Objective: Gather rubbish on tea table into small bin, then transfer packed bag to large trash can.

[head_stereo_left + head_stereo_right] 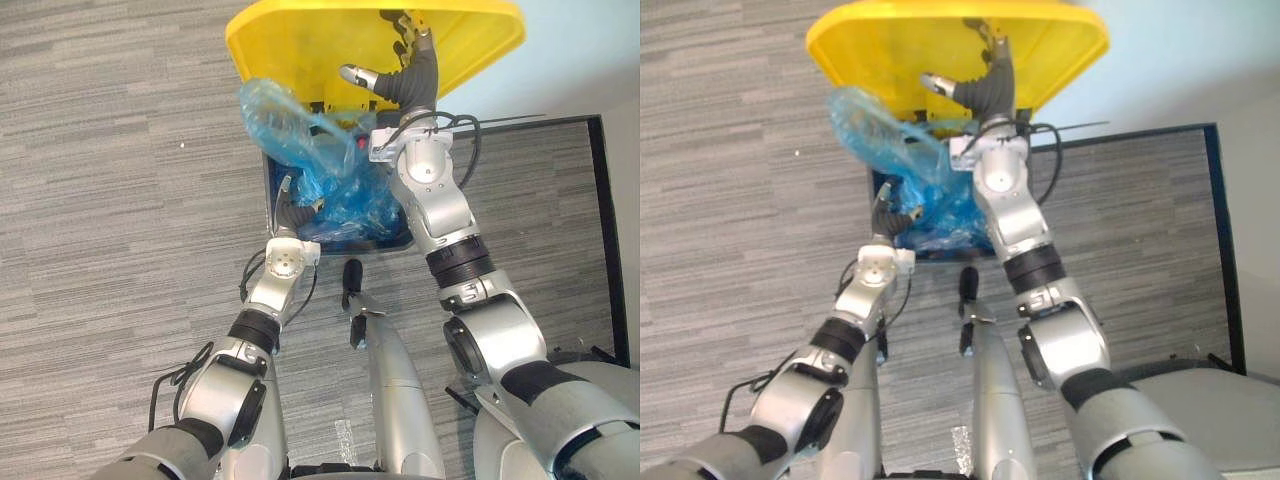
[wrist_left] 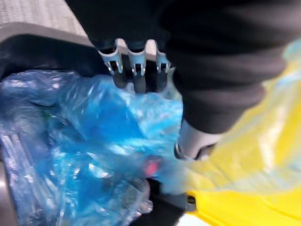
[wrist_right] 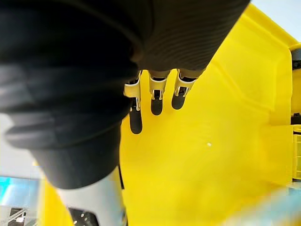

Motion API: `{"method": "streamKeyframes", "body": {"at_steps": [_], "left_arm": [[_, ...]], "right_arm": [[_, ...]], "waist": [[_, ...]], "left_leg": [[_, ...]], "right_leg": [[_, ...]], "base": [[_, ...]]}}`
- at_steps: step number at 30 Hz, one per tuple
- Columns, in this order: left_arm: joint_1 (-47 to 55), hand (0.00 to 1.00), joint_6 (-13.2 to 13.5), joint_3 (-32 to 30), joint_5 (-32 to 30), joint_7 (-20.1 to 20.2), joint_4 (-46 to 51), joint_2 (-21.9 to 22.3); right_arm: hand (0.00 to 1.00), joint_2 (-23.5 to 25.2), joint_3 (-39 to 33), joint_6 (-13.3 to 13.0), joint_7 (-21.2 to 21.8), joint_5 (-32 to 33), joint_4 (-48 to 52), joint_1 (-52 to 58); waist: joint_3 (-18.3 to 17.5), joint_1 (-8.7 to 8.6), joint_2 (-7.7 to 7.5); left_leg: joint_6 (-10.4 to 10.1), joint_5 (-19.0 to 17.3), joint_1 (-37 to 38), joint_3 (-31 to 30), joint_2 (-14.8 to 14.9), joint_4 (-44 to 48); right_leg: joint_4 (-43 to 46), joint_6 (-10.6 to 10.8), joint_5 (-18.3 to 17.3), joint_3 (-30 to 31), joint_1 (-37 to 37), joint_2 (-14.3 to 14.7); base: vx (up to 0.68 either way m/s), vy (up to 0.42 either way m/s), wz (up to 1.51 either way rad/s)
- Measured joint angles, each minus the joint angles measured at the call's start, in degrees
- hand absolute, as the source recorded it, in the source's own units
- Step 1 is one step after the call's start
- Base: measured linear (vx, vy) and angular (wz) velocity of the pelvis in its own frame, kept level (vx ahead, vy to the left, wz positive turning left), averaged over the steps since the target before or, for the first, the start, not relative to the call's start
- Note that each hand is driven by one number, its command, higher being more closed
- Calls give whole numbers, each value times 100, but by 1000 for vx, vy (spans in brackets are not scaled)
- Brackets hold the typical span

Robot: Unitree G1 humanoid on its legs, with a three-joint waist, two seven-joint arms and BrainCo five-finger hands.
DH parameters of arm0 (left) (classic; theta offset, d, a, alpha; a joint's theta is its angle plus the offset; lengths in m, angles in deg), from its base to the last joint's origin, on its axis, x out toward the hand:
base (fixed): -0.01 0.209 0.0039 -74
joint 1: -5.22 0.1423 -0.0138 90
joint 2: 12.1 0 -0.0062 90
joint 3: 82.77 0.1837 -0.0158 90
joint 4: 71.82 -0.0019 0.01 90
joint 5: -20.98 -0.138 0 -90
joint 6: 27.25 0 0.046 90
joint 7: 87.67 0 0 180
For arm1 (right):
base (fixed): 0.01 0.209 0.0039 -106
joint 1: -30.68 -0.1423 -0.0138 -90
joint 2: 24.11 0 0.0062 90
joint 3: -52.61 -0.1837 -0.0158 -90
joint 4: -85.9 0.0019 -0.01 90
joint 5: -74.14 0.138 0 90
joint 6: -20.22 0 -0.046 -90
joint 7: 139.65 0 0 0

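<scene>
Grey carpet floor [image 1: 120,200] open round you. Crinkled translucent blue bag [image 1: 320,160] sits in dark large trash can [image 1: 395,243], top bulging past rim. Your left hand [image 1: 290,212] rests on bag, fingers loose; right hand [image 1: 410,80], fingers straight, props yellow lid [image 1: 290,40].

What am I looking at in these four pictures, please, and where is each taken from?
This is a two-armed humanoid robot. Two pictures look down from its head; the other two look along each wrist. Its right hand props up the yellow lid of a large dark trash can with straight fingers. Its left hand is at a blue plastic bag that sits partly inside the can. The floor is grey carpet.
</scene>
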Motion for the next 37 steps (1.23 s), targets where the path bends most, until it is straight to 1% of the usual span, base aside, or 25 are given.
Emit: {"method": "streamKeyframes", "body": {"at_steps": [3,5,7,9,11,13,14,16,17,18,19,20,21,22,23,24,25,26,27,28,30,31,32,34,37], "left_arm": [[443,0,9,111,-1,100,254,-40],[723,0,10,118,-1,114,356,-40],[1082,0,21,108,-1,129,480,-43],[1496,0,68,90,4,136,599,-41],[2058,0,104,-80,11,175,676,-5],[2542,0,107,-202,11,251,676,6],[2833,0,107,-292,13,288,673,64],[3274,0,98,-475,56,344,651,114],[3502,0,88,-639,61,371,629,148],[3640,0,90,-801,61,383,580,199],[3876,0,90,-1049,58,399,510,260],[4039,0,74,-1238,54,417,347,265],[4195,0,58,-1331,53,435,200,263],[4375,0,20,-1454,50,492,33,253],[4406,0,-38,-1614,7,527,-254,257],[4406,0,-64,-1703,2,527,-400,305],[4407,0,-114,-1820,1,531,-594,337],[4360,0,-145,-1945,2,534,-693,356],[4297,0,-154,-2062,-1,531,-850,374],[4241,0,-162,-2080,-1,532,-944,390],[4166,0,-167,-2082,-5,541,-1203,458],[4185,0,-171,-2094,-11,552,-1311,457],[4207,0,-171,-2134,-29,565,-1367,456],[4206,0,-175,-2158,-120,608,-1456,421],[4190,0,-174,-2200,-119,613,-1624,404]], "right_arm": [[0,96,-1,7,59,-218,-6,453],[0,163,-2,9,100,-229,-4,770],[0,216,-11,20,150,-440,-1,1185],[0,249,-43,24,207,-493,30,1651],[0,409,-200,28,239,-678,73,2319],[0,496,-253,31,295,-811,114,2978],[0,575,-305,34,336,-904,242,3473],[0,704,-407,43,442,-926,299,4272],[0,795,-440,58,508,-945,292,4737],[0,856,-490,62,547,-952,257,5048],[0,984,-571,79,598,-1017,189,5408],[0,1114,-695,58,691,-1110,3,5705],[0,1175,-780,30,728,-1115,-184,5897],[0,1220,-897,2,767,-1122,-477,6141],[0,1242,-1154,-22,788,-1148,-909,6353],[0,1240,-1305,-21,787,-1158,-1096,6401],[0,1251,-1537,-15,762,-1138,-1331,6464],[0,1234,-1730,-16,744,-1105,-1546,6522],[0,1174,-1833,-2,718,-1100,-1706,6526],[0,1134,-1899,-4,695,-1084,-1733,6588],[0,1022,-1998,52,654,-1092,-1969,6674],[0,1022,-2077,68,654,-1081,-2087,6714],[0,1028,-2108,86,653,-1084,-2131,6734],[0,1023,-2256,102,658,-1084,-2334,6689],[0,975,-2446,102,658,-1074,-2521,6631]], "waist": [[-5,22,16],[-6,57,23],[-11,101,34],[-15,127,39],[-18,130,44],[-67,136,84],[-147,131,160],[-255,123,206],[-396,118,207],[-538,118,236],[-662,120,194],[-735,113,143],[-889,117,129],[-1111,117,85],[-1259,120,112],[-1330,143,177],[-1423,180,165],[-1509,190,145],[-1537,141,185],[-1558,102,167],[-1656,83,125],[-1734,86,108],[-1821,86,100],[-1881,93,93],[-1937,80,146]], "left_leg": [[13,-16,338,9,0,-79],[14,-15,582,28,-10,-177],[14,-15,870,46,-16,-271],[14,-14,1198,64,-41,-404],[18,-11,1645,123,-107,-598],[36,-1,1982,193,-179,-793],[37,3,2107,205,-182,-867],[27,85,2423,234,-196,-1135],[-27,293,2587,253,-216,-1430],[-26,502,2677,281,-138,-1769],[-77,713,2923,404,-93,-2208],[-105,820,3244,479,-75,-2510],[-115,826,3340,521,-37,-2580],[-135,828,3375,552,-15,-2608],[-182,823,3374,549,42,-2665],[-202,838,3387,546,116,-2761],[-136,892,3463,567,133,-2959],[-96,974,3485,653,175,-3193],[-122,1080,3529,708,227,-3347],[-131,1146,3645,750,216,-3485],[-226,1360,3918,850,179,-3901],[-207,1422,4004,879,158,-4042],[-183,1454,4004,919,139,-4121],[-163,1574,4084,986,26,-4325],[-94,1642,4112,1004,-129,-4493]], "right_leg": [[-29,7,-40,6,320,2],[-77,7,-50,21,534,-1],[-78,10,-106,24,773,-9],[-65,2,-171,36,1037,-31],[15,19,-306,53,1351,-109],[72,89,-456,80,1580,-179],[75,146,-509,81,1693,-203],[-127,183,-548,84,1952,-239],[-442,346,-515,61,2112,-257],[-572,572,-658,-12,2184,-287],[250,286,-867,-162,2073,-423],[1254,83,-1185,-173,2207,-571],[1658,125,-1481,-142,2352,-655],[1817,145,-1757,-127,2549,-795],[1371,278,-1866,-204,2763,-638],[1065,286,-1864,-199,2867,-515],[541,278,-1872,-127,3023,-364],[-98,188,-1900,-71,3214,-252],[-362,129,-1765,-93,3259,-187],[-430,115,-1708,-79,3287,-176],[-655,169,-1590,-33,3481,-172],[-818,227,-1542,-20,3565,-176],[-914,242,-1483,3,3568,-181],[-1171,304,-1331,78,3626,-244],[-1565,414,-1086,118,3798,-375]], "base": [[0,0,0],[-33,-20,0],[0,0,0],[-10,-17,4],[0,-6,3],[5,-3,5],[21,3,5],[52,11,4],[66,2,0],[83,-29,-8],[127,-51,-18],[121,-54,-19],[124,-53,-13],[106,-102,-5],[101,-133,-8],[75,-108,-30],[47,-90,-61],[-19,-73,-72],[-52,-66,-53],[-81,-33,-28],[-53,6,-9],[-43,34,-4],[-22,59,-5],[-14,106,-6],[-7,119,1]]}}
